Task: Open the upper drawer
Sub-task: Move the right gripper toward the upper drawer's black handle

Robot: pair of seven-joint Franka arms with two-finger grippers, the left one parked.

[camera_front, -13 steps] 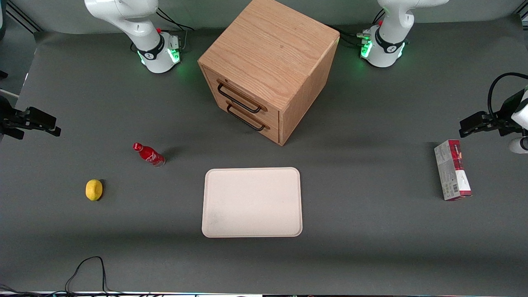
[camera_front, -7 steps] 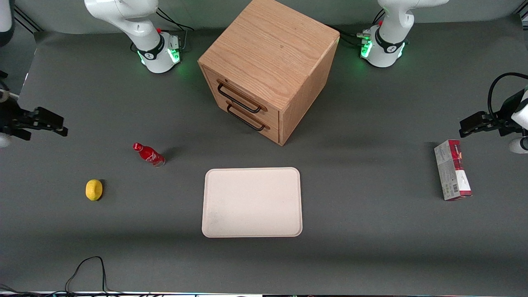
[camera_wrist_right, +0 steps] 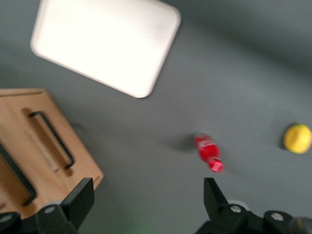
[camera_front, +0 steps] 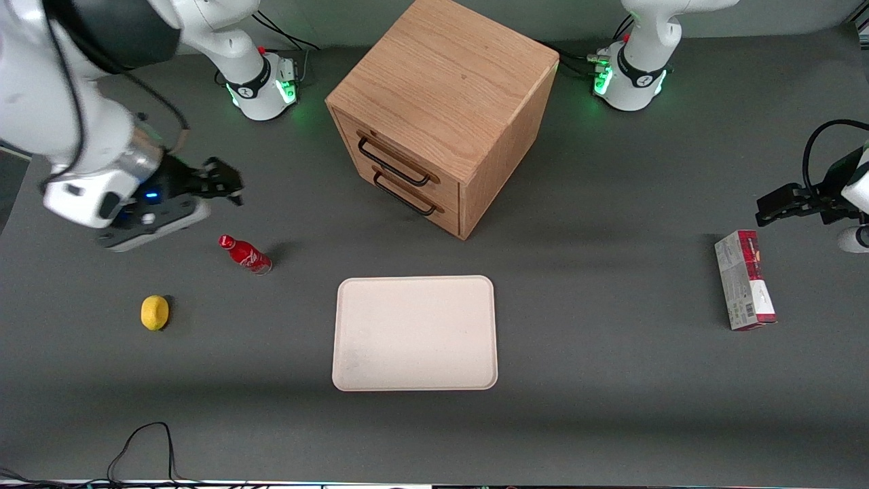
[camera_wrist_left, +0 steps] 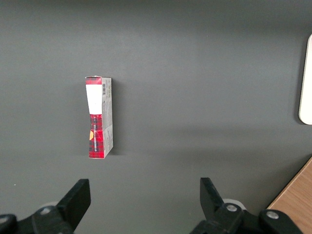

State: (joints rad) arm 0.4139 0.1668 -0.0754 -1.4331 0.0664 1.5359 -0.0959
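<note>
Gaping pincer point(camera_wrist_right: 146, 200) pointing down at table

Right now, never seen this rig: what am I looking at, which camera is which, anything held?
Two robot arms are bolted at the table's edge farthest from the front camera. One picture comes from that front camera, looking down at the table; the other two come from cameras on each arm's wrist, so black fingers show at their edge.

The working arm's gripper hangs above the table, open and empty, near the red bottle. It has not reached the oak cabinet. Both drawers look shut; the upper drawer is the one to open, by its black handle.

Also on the table: a lemon, a pale tray in front of the cabinet, and a red and white carton toward the parked arm's end.
</note>
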